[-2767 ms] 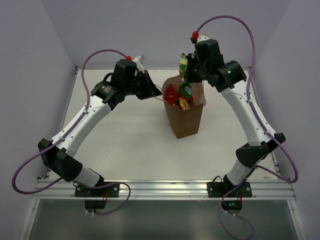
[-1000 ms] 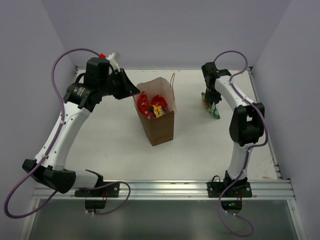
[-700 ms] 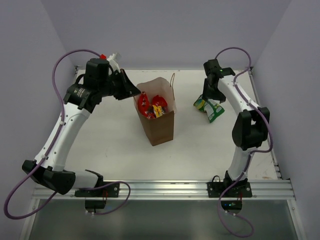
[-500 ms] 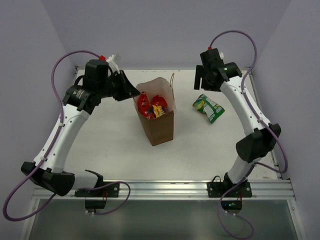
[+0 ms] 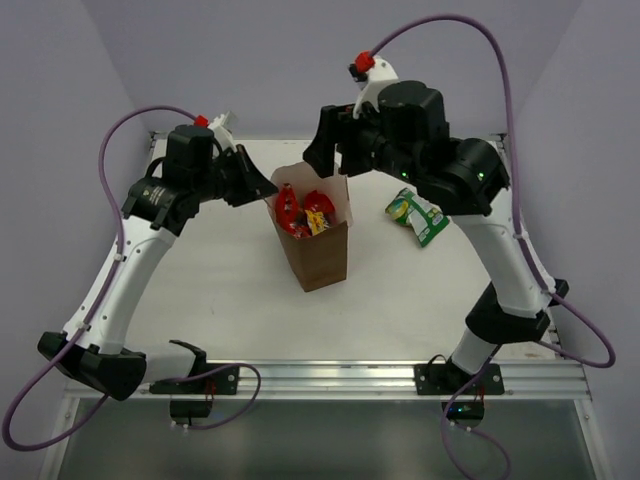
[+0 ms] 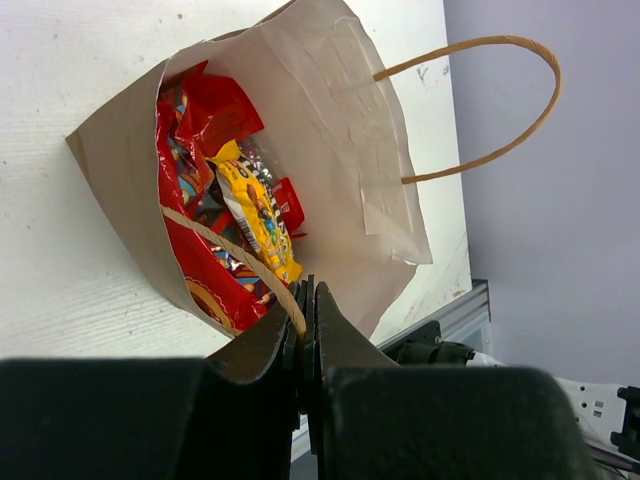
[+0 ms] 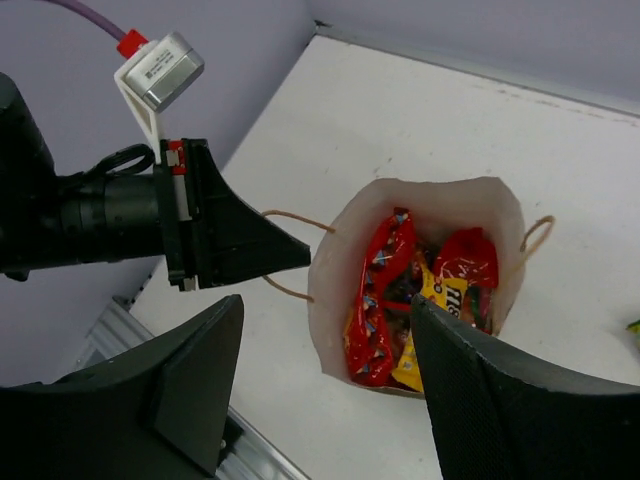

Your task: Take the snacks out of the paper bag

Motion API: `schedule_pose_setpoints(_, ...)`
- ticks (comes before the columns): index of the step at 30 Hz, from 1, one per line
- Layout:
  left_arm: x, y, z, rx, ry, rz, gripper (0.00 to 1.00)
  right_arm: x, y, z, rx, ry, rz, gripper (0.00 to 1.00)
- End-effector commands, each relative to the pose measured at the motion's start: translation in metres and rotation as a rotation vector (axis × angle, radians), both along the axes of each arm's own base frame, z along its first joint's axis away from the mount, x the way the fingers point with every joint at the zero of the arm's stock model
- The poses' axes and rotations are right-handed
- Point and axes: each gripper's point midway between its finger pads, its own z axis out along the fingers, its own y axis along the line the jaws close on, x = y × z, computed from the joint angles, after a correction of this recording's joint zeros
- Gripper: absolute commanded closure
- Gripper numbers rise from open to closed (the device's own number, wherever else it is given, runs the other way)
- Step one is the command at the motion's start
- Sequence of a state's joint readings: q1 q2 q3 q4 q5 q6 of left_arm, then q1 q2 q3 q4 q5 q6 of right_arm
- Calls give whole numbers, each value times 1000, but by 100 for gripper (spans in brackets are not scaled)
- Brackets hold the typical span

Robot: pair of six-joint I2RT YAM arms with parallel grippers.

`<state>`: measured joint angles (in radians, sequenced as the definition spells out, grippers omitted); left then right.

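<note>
The right tool has swung back from the right side of the desk and now hangs above the mouth of the paper bag. Its two fingers are spread wide with nothing between them. A few seconds ago it held the green-yellow packet over the bag. That packet now lies flat on the desk to the right of the bag, well apart from it and touching nothing else. So one snack is out, and the arm looks set to reach in for another.

In the right wrist view the open fingers frame the bag's opening from above but are not yet inside it and touch neither paper nor packet.

The left tool is closed, its fingers pinched on the near handle, the thin loop that crosses the bag's mouth. This appears to hold the bag steady and open. The bag stands upright near the middle of the desk, where it stood a second ago.

Inside it, two red packets stand on end, one at the left of the opening and one at the right. A small yellow packet is wedged between them. More may lie below, but the frames do not show it.
</note>
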<state>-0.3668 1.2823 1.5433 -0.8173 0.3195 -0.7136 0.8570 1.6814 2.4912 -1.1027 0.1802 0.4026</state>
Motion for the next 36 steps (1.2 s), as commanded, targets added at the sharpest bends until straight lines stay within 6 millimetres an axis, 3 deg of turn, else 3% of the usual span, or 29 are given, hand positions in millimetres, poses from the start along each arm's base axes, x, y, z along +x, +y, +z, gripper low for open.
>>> schedule_pose_setpoints(1, 0, 1, 26, -36, -104, -6, 93, 7, 43, -26, 1, 76, 99, 30)
schedule_pose_setpoints(4, -2, 1, 28, -41, -109, -6, 94, 16, 69, -51, -10, 136, 136, 32)
schedule_pose_setpoints(5, -2, 2, 28, -41, -109, -6, 94, 23, 80, -68, -31, 167, 141, 32)
schedule_pose_setpoints(12, -5, 3, 27, -37, -109, -8, 96, 43, 100, -113, -85, 247, 111, 34)
schedule_pose_setpoints(19, -8, 6, 28, -30, -115, 0, 98, 59, 79, -180, -273, 336, -34, 37)
schedule_pose_setpoints(25, -10, 9, 22, -19, -108, 10, 99, 63, 71, -184, -280, 334, -57, 38)
schedule_pose_setpoints(32, -9, 10, 24, -18, -114, 11, 100, 70, 73, -223, -354, 389, -55, 38)
schedule_pose_setpoints(36, -9, 9, 21, -13, -109, 8, 100, 73, 61, -243, -423, 401, -100, 37)
